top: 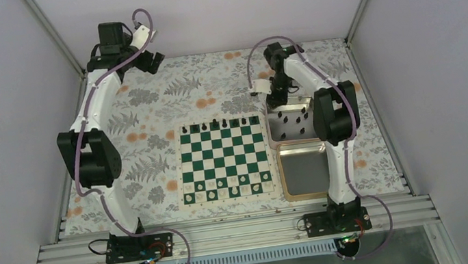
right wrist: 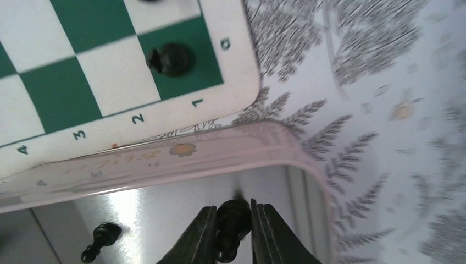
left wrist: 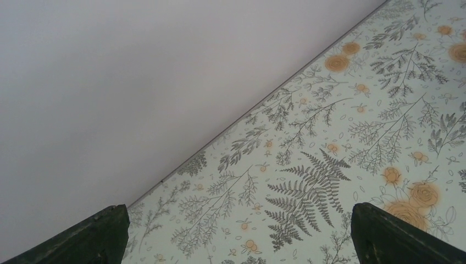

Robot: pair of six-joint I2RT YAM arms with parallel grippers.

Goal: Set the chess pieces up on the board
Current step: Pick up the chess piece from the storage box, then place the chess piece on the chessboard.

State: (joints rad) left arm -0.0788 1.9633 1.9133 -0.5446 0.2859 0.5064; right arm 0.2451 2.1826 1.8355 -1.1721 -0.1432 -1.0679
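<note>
The green and white board (top: 224,160) lies mid-table, with several black pieces (top: 215,123) along its far row and white pieces along its near row. My right gripper (right wrist: 233,219) is shut on a small black chess piece (right wrist: 233,218), held over the far silver tin (top: 289,124). Another black piece (right wrist: 100,240) lies loose in that tin. A black piece (right wrist: 171,59) stands on the board's corner square by the "1" mark. My left gripper (left wrist: 236,234) is open and empty, raised at the far left (top: 150,59) over bare cloth.
A second silver tin (top: 303,173) sits nearer, right of the board. The floral cloth (top: 146,117) covers the table. Grey walls close in the back and sides. The right arm's elbow (top: 332,115) hangs over the tins.
</note>
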